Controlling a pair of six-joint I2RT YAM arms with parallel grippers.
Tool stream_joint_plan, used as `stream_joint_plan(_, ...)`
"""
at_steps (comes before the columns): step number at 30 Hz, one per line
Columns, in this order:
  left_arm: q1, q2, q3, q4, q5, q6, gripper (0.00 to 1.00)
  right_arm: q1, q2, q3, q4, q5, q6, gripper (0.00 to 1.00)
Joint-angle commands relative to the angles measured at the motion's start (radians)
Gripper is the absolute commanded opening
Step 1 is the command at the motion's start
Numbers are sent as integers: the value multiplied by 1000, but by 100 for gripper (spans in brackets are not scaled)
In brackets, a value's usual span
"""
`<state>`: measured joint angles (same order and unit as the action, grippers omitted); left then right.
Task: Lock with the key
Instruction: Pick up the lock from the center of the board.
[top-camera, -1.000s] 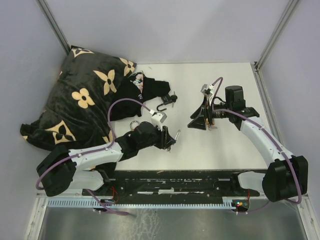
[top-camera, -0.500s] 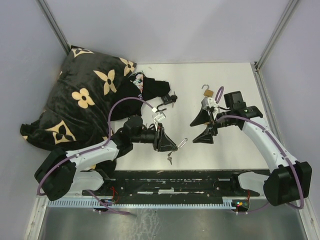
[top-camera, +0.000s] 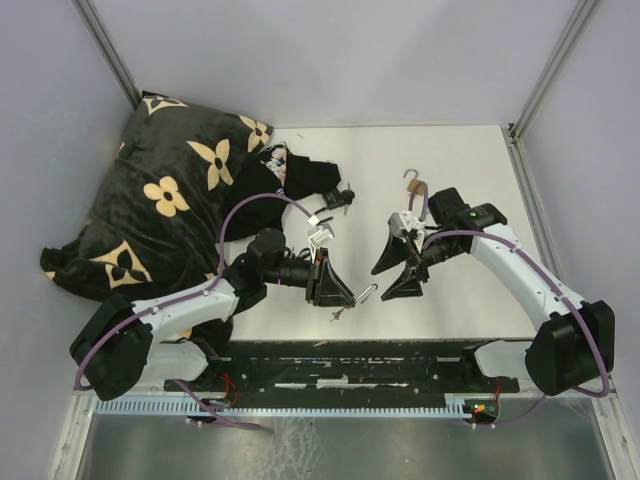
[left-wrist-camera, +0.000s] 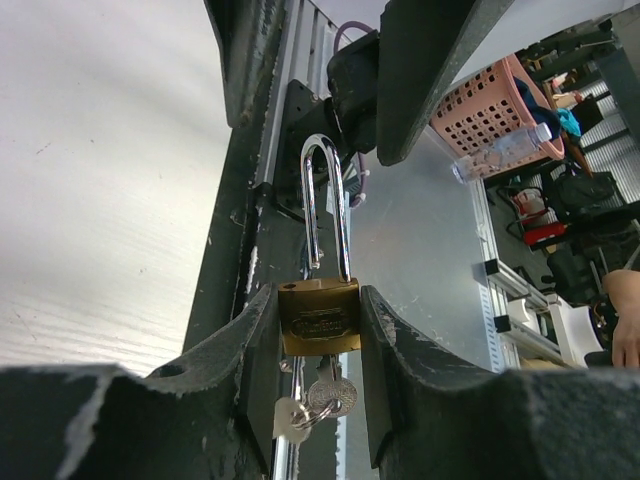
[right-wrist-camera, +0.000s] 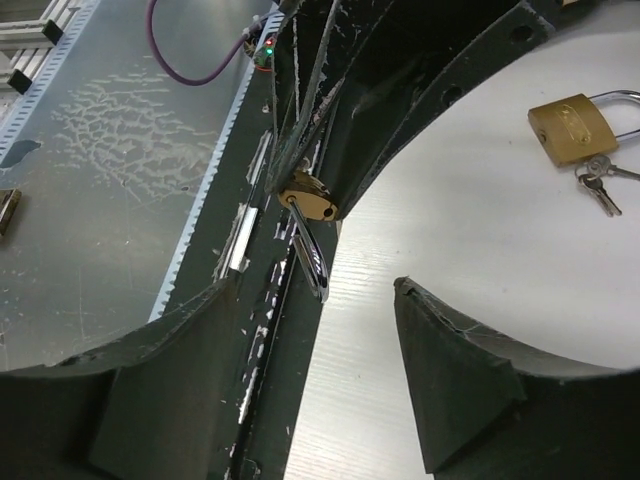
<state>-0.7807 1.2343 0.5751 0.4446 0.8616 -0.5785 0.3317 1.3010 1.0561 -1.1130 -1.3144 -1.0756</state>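
Note:
My left gripper (top-camera: 345, 292) is shut on the body of a brass padlock (left-wrist-camera: 319, 317), which is held off the table. Its silver shackle (left-wrist-camera: 325, 205) stands open, one leg clear of the body, and points toward the right arm. A key (left-wrist-camera: 331, 392) sits in the bottom of the lock, with a ring and a second key hanging from it. My right gripper (top-camera: 382, 283) is open just right of the shackle tip (right-wrist-camera: 314, 262), with nothing between its fingers (right-wrist-camera: 460, 380). In the right wrist view the held padlock (right-wrist-camera: 312, 197) shows between the left fingers.
A second brass padlock (right-wrist-camera: 572, 128) with keys (right-wrist-camera: 598, 186) lies on the white table (top-camera: 470, 170) behind the right arm. A dark padlock (top-camera: 340, 200) lies beside a black flowered cushion (top-camera: 170, 190) filling the left. A black rail (top-camera: 380, 370) runs along the near edge.
My left gripper has swung round to point right, with the padlock lifted. My right gripper has come near, away from the second padlock and up to the held shackle.

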Motion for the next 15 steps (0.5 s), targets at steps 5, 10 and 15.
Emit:
stream_joint_plan(5,0,-3,46,83,63,-48,12,50,9,30,-32,-31,-79,59)
stream_joint_plan(10,1,-2,48,104,70,-59,12,67,13,34,-33,-28,-83,48)
stream_joint_plan(15,-1,4,49,105,74,-62,12,72,17,38,-36,-34,-83,36)
